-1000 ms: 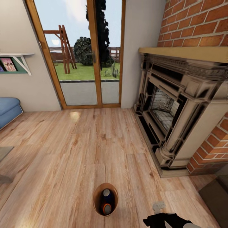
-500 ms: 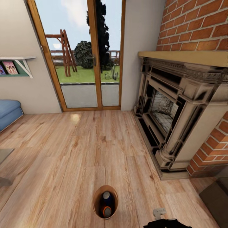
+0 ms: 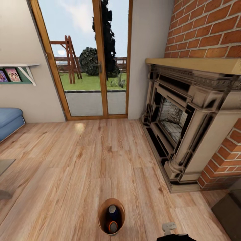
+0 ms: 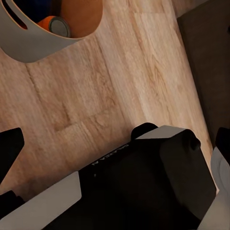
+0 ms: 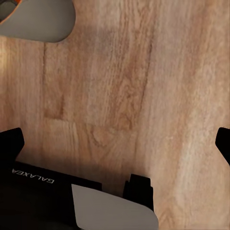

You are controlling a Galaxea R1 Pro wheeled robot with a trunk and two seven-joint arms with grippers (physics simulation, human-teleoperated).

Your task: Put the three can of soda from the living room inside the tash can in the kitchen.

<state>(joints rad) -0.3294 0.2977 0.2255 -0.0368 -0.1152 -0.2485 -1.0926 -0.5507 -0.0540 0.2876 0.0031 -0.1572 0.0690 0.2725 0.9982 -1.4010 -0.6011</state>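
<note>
Trash can (image 3: 111, 216): round, tan-brown inside, pale grey outside, standing on the light wood plank floor (image 3: 83, 160) at the lower middle of the head view. Contents: one dark blue soda can (image 3: 112, 211) with a silver top and one orange soda can (image 3: 113, 227) beside it; a third can is not made out, possibly hidden beneath.

Surroundings: brick chimney (image 3: 207, 30) with an ornate fireplace (image 3: 182, 117) to the right; glass doors (image 3: 90, 60) in a wood frame straight ahead, garden beyond; blue sofa (image 3: 10, 122) cut off at the left edge; wall shelf (image 3: 18, 72) with pictures above it. A dark block (image 3: 229, 214) sits at the lower right corner, cropped.

Left gripper (image 4: 115, 163): dark fingertips at opposite picture edges, spread wide, nothing between them; bin wall and orange can in the corner of its wrist view.

Right gripper (image 5: 117, 139): fingertips likewise far apart, holding nothing, over bare floor, with the bin's grey rim nearby.
</note>
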